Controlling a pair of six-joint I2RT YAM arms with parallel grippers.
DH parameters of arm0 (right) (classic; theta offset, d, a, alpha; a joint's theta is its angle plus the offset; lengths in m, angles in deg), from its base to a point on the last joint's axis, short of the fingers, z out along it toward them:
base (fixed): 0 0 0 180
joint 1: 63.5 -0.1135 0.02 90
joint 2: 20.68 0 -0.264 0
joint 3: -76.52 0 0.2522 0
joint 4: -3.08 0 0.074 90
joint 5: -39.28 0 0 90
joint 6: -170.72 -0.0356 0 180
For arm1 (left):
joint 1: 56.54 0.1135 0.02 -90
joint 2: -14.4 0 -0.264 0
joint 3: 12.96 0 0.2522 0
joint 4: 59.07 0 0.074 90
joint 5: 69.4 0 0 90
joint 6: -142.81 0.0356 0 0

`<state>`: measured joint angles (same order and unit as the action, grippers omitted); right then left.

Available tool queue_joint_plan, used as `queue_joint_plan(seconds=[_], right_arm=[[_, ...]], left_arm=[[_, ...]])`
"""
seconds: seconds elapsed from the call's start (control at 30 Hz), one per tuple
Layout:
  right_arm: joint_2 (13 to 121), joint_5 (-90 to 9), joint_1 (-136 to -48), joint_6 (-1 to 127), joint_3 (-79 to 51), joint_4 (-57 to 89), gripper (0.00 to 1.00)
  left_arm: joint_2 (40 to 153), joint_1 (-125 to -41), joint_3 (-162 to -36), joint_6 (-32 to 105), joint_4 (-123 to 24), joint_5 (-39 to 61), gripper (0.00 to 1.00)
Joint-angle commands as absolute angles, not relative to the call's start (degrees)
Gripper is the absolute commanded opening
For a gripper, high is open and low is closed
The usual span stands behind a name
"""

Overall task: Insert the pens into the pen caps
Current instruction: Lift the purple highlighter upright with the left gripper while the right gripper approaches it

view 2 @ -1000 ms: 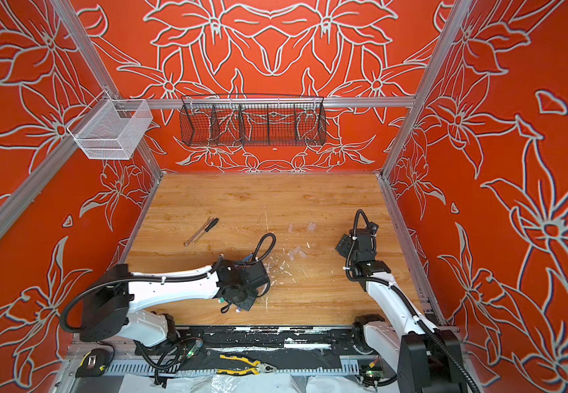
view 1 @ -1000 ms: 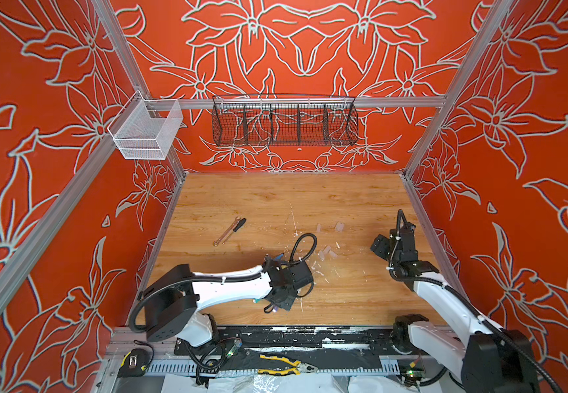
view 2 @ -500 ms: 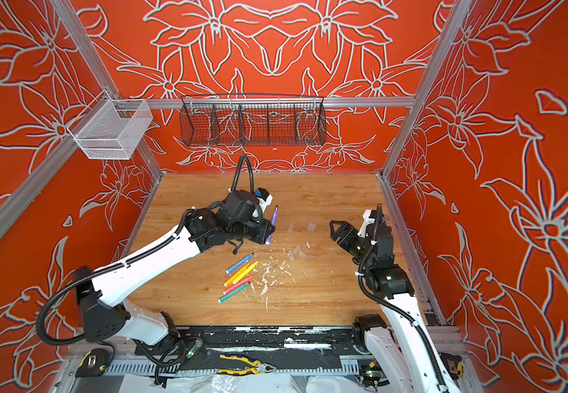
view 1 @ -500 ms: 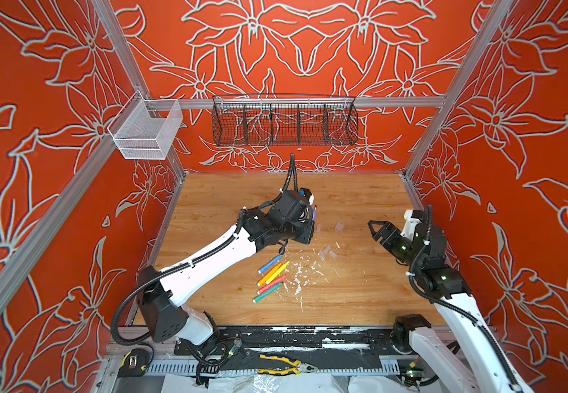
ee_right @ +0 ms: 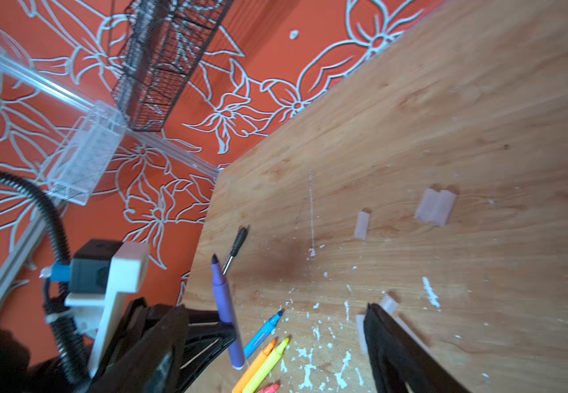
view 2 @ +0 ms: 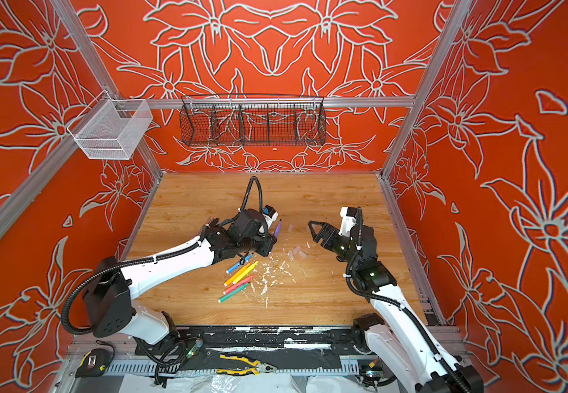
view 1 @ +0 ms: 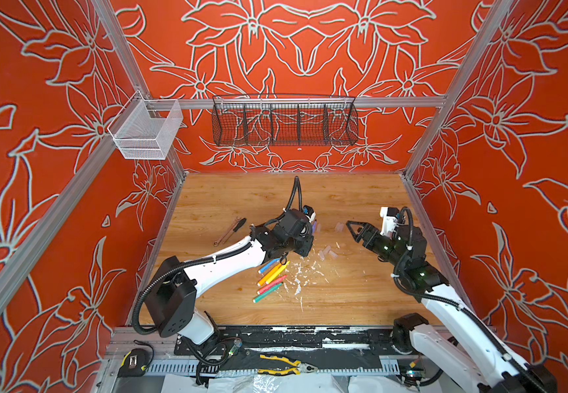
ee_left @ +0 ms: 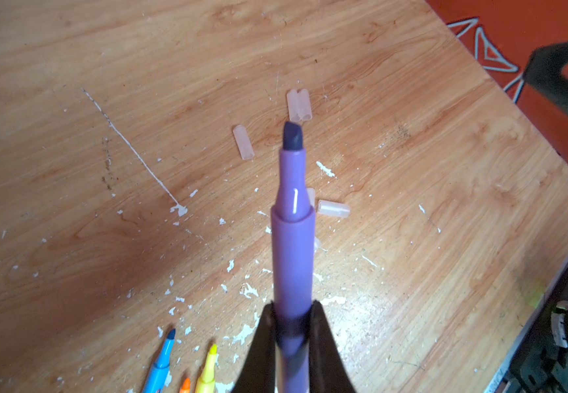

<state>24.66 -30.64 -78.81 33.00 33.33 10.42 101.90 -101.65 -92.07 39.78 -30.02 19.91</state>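
My left gripper point(ee_left: 292, 320) is shut on the barrel of the purple pen point(ee_left: 292, 238), which is lifted above the table with its tip pointing toward the far side point(view 2: 277, 228). The blue point(view 1: 269, 266), yellow point(view 1: 277, 272), orange point(view 1: 269, 276), pink-red point(view 1: 270, 285) and green point(view 1: 267, 294) pens lie side by side below it. Clear pen caps lie loose: a pair point(ee_left: 298, 104), a single point(ee_left: 243, 142), and a cluster point(view 1: 326, 251). My right gripper point(view 1: 354, 231) hangs open and empty to the right of the caps, facing the left one; its finger point(ee_right: 395, 347) shows beside a cap point(ee_right: 388, 303).
A black-handled screwdriver and a small wrench point(view 1: 229, 231) lie at the table's left. White flecks point(view 1: 297, 275) litter the middle. A black wire basket point(view 1: 284, 122) and a white mesh basket point(view 1: 146, 131) hang on the walls. Yellow pliers point(view 1: 286, 364) and a tape measure point(view 1: 134, 360) sit at the front.
A second ago the left arm lay low across the front of the table. It now reaches toward the middle with the purple pen. The right gripper has swung round to face it.
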Motion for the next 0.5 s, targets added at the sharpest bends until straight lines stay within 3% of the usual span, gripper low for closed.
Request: queue_joint_plan(seconds=[0.0,0.47], right_arm=[[25.6,-29.5,-80.3,31.2,34.7,4.3,0.84],[33.7,-25.9,-87.4,29.5,33.8,-3.8,0.81]], left_arm=[[101.0,-101.7,-91.6,40.1,-35.0,15.9,0.06],[103.5,-102.0,-91.9,40.9,-36.1,10.7,0.02]])
